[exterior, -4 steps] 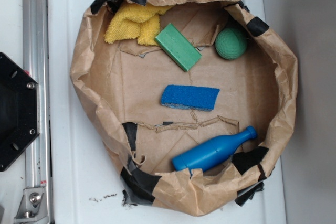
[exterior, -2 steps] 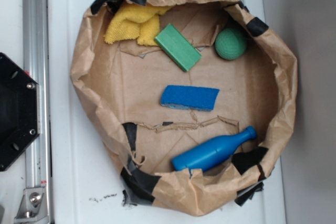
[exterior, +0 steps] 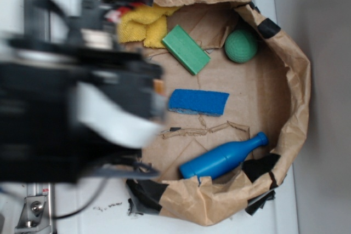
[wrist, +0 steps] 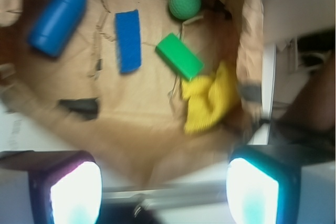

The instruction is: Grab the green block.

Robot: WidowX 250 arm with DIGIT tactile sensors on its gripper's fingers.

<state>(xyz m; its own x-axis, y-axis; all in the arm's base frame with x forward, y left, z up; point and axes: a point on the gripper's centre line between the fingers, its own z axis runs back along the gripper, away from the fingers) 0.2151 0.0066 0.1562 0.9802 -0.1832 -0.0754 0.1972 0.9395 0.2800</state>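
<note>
The green block (exterior: 186,49) lies flat and slanted on the floor of a brown paper bag (exterior: 299,97), at its far middle. It also shows in the wrist view (wrist: 179,56), free and untouched. My arm (exterior: 82,108) is a dark blur over the bag's left rim, well to the left of the block. In the wrist view my gripper (wrist: 164,182) is open, its two bright pads (wrist: 76,192) wide apart with nothing between them. It is above the bag's near wall, far short of the block.
In the bag are a yellow cloth (exterior: 143,23) touching the block's left end, a round green ball (exterior: 241,45) to its right, a blue sponge (exterior: 198,102) in the middle and a blue bottle (exterior: 222,157) at the front. Crumpled bag walls ring everything.
My arm has swung into view from the left and now covers the bag's left side. The objects in the bag have not moved.
</note>
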